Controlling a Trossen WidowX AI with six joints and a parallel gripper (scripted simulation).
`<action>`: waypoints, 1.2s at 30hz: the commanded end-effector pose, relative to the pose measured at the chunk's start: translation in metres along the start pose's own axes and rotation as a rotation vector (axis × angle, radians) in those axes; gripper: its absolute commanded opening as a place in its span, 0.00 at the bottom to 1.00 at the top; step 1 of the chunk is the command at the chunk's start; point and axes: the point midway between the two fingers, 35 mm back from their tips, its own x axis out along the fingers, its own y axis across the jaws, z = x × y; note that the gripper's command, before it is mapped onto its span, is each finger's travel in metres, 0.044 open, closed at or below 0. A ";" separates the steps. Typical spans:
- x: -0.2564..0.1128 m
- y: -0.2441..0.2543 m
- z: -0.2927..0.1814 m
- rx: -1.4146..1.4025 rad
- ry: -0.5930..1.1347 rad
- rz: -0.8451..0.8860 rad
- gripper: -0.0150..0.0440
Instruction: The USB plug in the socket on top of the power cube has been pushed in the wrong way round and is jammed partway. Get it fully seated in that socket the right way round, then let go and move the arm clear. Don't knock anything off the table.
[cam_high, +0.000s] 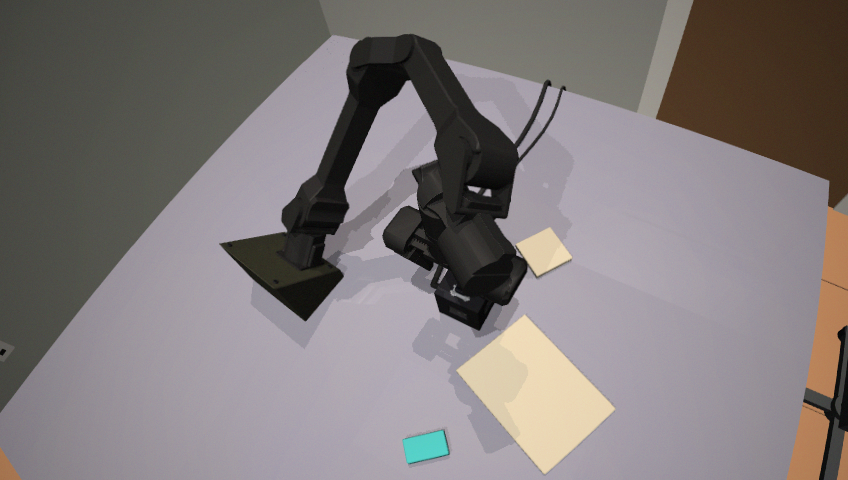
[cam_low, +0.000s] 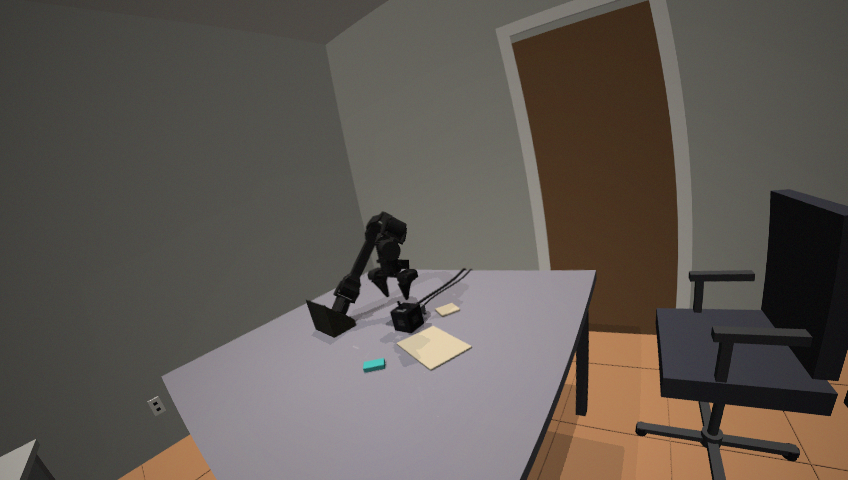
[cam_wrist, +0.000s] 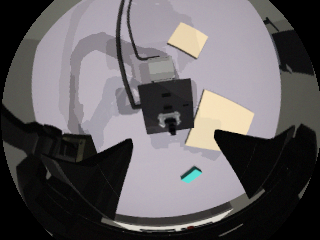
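The black power cube (cam_high: 461, 312) (cam_low: 407, 318) (cam_wrist: 150, 112) stands on the table, partly hidden by the arm in the top view. The dark USB plug (cam_low: 399, 303) (cam_wrist: 172, 128) stands up from its top, at the edge nearer the fingers in the wrist view, beside a light grey bracket-shaped piece (cam_wrist: 162, 119). Which way round the plug sits and how deep cannot be told. My gripper (cam_low: 396, 296) (cam_wrist: 174, 138) is wide open and empty, pointing down above the cube. The fingertips stand above the plug, not touching it. They are hidden in the top view.
Two black cables (cam_wrist: 119, 50) (cam_low: 443, 288) rise behind the cube. A light grey block (cam_wrist: 161, 68) adjoins its rear side. A large tan sheet (cam_high: 559, 404) (cam_low: 434, 350) and a small tan square (cam_high: 544, 251) (cam_wrist: 188, 40) lie nearby. A teal block (cam_high: 426, 446) (cam_low: 374, 365) (cam_wrist: 192, 174) lies in front.
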 end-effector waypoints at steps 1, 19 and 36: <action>0.004 0.000 0.000 0.003 -0.004 -0.003 1.00; 0.017 0.000 0.000 0.000 -0.001 0.000 0.96; 0.017 0.000 0.000 0.000 -0.001 0.000 0.25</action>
